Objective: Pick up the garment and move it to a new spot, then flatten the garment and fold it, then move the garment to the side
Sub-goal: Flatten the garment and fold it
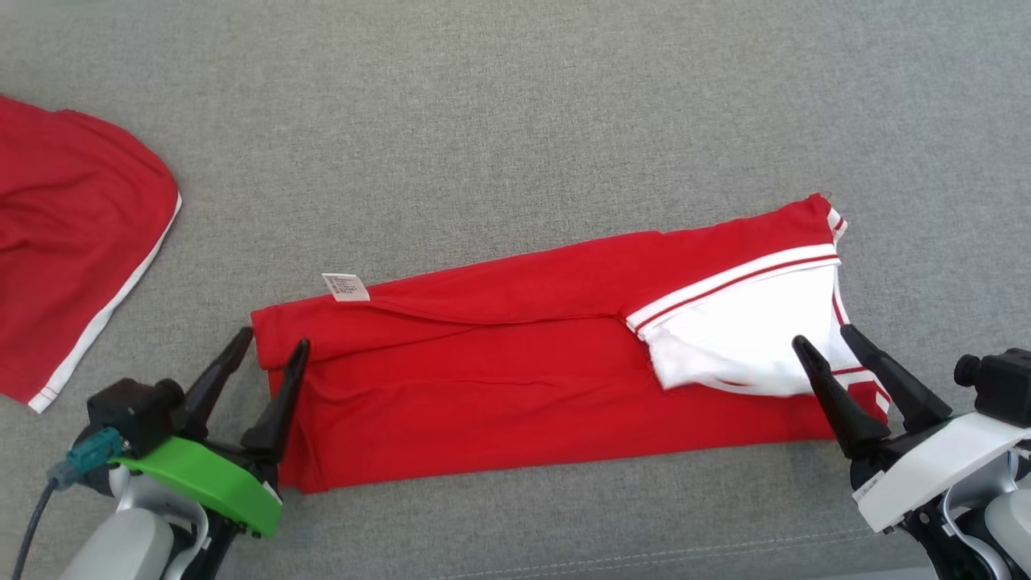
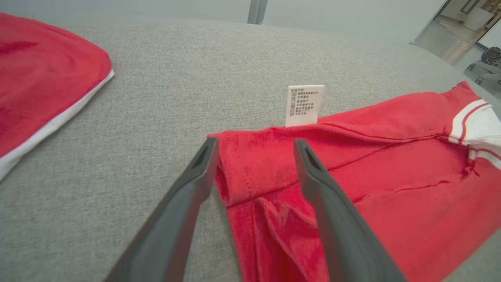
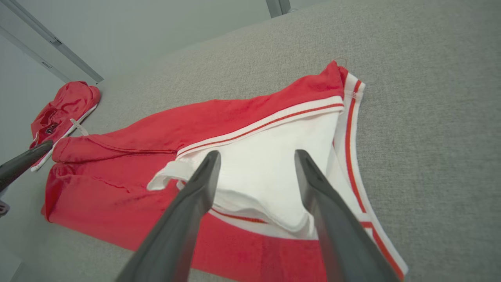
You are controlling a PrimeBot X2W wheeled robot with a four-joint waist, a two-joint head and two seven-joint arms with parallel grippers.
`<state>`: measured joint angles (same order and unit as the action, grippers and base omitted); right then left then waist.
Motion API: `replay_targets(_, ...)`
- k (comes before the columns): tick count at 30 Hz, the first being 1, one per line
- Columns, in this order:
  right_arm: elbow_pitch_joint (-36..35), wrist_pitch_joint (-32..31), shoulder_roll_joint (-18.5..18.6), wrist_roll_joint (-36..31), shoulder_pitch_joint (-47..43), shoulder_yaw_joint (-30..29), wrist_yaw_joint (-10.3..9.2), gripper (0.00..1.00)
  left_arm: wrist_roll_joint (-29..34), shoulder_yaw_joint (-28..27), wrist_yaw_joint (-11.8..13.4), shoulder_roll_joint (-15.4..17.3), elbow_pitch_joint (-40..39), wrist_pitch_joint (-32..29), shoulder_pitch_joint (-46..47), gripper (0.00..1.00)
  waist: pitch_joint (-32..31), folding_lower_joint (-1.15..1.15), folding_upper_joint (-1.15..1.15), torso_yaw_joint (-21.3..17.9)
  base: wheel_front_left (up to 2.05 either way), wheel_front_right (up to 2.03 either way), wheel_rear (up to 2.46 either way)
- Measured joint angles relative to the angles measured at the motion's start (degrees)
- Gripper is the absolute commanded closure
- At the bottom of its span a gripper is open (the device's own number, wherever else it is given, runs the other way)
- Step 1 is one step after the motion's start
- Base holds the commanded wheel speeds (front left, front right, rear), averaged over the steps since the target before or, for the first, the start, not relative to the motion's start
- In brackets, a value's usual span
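The garment is a red shirt with a white, red-striped panel at its right end, lying folded into a long band across the grey surface. A white care label sticks out at its upper left corner. My left gripper stands open over the band's left end, its fingers straddling the folded corner without pinching it. My right gripper is open above the white panel at the right end, holding nothing.
A second red garment with white trim lies at the far left of the grey fabric surface. Bare grey cloth stretches behind and in front of the folded band. A wall and frame posts stand beyond the far edge.
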<state>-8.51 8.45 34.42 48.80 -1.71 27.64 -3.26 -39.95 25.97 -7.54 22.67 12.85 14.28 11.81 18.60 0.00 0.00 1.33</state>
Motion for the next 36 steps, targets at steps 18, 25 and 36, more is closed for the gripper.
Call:
replay_targets(18,5.75,-0.04,0.13,0.66,-0.07,-2.97,-1.47,0.00,4.58,-7.86,3.78,-2.18,-5.59,0.15,-3.96,0.00,-4.18,0.00,0.00,0.21,0.00,0.00,0.00)
replay_targets(25,11.37,-1.98,-0.41,2.74,2.70,-4.54,-2.11,0.00,7.02,-9.56,6.51,-5.39,-9.53,0.15,-4.89,0.00,-4.00,0.00,0.00,2.12,0.00,0.00,0.00)
replay_targets(36,20.00,-4.99,-2.54,4.14,5.34,-3.41,-2.40,0.00,10.50,-11.21,8.40,-8.04,-13.48,0.15,-7.32,0.00,-3.12,0.00,0.00,7.09,0.00,0.00,0.00)
